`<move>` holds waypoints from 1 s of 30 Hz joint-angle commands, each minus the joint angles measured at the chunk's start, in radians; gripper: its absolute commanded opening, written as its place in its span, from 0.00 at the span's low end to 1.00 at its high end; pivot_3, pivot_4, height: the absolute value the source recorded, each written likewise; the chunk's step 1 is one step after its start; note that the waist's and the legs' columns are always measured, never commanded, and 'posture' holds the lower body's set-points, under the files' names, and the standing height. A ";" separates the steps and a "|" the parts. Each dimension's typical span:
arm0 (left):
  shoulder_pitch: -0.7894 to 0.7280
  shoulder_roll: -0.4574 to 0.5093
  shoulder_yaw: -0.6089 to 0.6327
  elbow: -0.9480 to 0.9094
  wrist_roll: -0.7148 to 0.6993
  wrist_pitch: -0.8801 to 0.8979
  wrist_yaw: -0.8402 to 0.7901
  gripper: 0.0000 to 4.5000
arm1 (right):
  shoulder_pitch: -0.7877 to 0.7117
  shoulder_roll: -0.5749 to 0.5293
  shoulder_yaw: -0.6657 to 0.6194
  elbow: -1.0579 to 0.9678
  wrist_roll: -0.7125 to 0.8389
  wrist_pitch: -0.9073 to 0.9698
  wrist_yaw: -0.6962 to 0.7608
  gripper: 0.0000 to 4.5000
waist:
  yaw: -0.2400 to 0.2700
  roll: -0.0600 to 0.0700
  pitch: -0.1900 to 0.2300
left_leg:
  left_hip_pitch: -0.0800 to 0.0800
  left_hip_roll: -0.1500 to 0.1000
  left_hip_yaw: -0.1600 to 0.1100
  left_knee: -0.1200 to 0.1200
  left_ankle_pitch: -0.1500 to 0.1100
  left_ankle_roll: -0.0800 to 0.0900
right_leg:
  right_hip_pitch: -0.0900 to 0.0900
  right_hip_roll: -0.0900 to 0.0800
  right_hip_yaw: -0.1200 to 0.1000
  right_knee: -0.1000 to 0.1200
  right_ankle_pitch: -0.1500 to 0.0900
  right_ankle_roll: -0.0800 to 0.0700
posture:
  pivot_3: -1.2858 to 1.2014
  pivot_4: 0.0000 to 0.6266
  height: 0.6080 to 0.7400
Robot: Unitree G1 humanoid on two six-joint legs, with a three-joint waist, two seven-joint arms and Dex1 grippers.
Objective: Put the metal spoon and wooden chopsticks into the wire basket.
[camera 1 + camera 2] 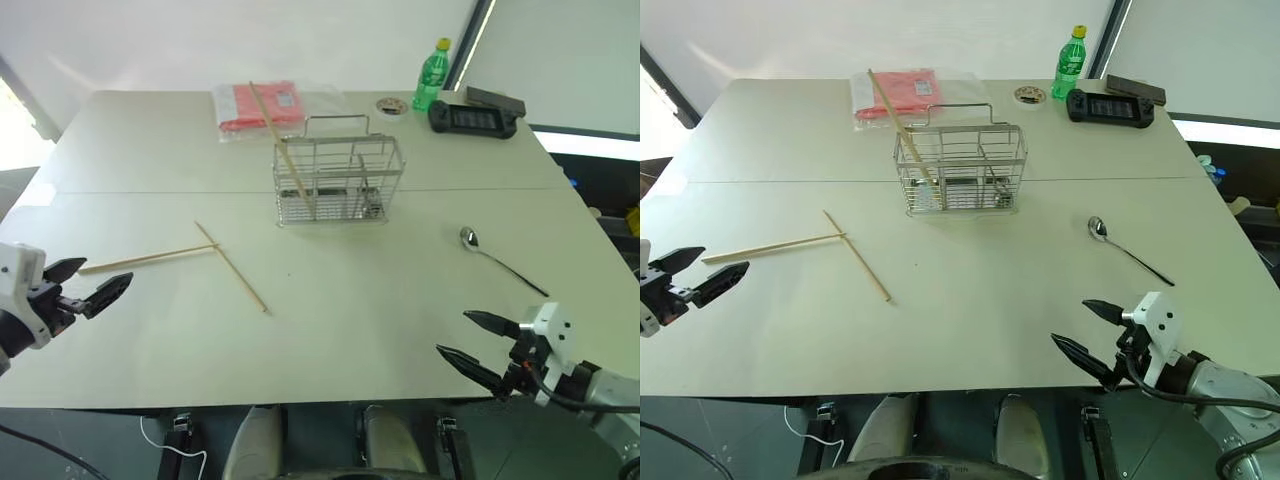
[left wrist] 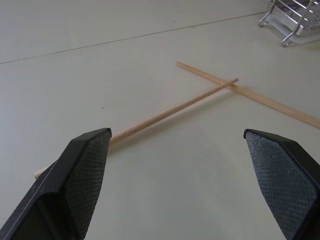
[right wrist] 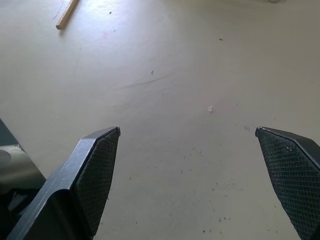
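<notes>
The wire basket (image 1: pixel 338 180) stands mid-table with one chopstick (image 1: pixel 279 140) already leaning in its left end. Two more chopsticks (image 1: pixel 190 258) lie crossed on the table in front of the basket and to its left; the spoon (image 1: pixel 500 258) lies to its right, apart. My left pincer (image 1: pixel 88 290) hangs wide open and empty beside the nearer stick's outer end; my right pincer (image 1: pixel 478 345) is equally open and empty. I judge I should close low across the upper stick, away from the crossing, and lift it level.
</notes>
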 commanded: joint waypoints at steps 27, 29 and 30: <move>-0.055 0.024 -0.027 -0.079 -0.023 0.016 0.009 1.00 | -0.131 -0.106 -0.037 0.065 -0.029 -0.003 0.018 1.00 | 0.000 0.000 0.000 | 0.000 0.000 0.000 0.001 0.002 0.003 | 0.001 0.000 0.000 0.002 0.000 0.000 | 0.52 0.24 0.86; -0.060 0.034 -0.029 -0.118 -0.050 0.041 0.000 1.00 | -0.167 -0.156 -0.040 0.079 -0.040 0.015 0.025 1.00 | -0.001 0.000 0.000 | 0.000 0.000 0.000 0.002 0.002 0.003 | 0.001 0.000 0.000 0.002 0.000 0.000 | 0.52 0.24 0.86; -0.069 0.043 -0.029 -0.134 -0.066 0.057 -0.001 1.00 | -0.189 -0.180 -0.044 0.086 -0.039 0.022 0.032 1.00 | -0.001 0.000 0.000 | 0.001 0.000 0.000 0.003 0.002 0.003 | 0.001 0.000 0.000 0.002 0.000 0.000 | 0.52 0.24 0.86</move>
